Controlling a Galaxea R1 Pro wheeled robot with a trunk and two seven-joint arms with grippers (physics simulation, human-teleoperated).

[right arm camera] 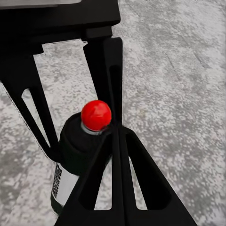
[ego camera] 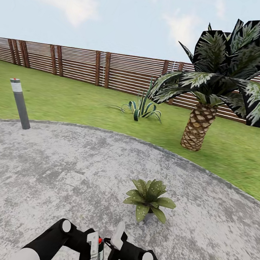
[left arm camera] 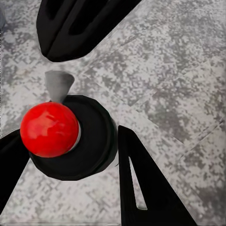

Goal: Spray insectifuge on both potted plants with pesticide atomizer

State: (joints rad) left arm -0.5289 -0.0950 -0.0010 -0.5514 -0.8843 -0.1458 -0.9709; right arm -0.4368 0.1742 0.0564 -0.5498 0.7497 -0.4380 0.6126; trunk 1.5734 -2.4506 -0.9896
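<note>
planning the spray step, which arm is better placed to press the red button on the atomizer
Right, probably. The left gripper fingers already clamp the atomizer, while the right gripper fingertips sit beside the red button, facing it.

A round grey patio [ego camera: 56,168] is seen in front. Lawn [ego camera: 79,104] is spread behind it. A lamp [ego camera: 20,104] is placed at 10 o'clock, a palm [ego camera: 199,126] at 2 o'clock, a slat fence [ego camera: 81,65] behind, under pale sky [ego camera: 103,11].

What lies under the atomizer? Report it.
Under the atomizer, clamped in the left end effector, the mottled grey patio shows all around. The paving straight below the bottle is covered by its black body and red cap.
</note>
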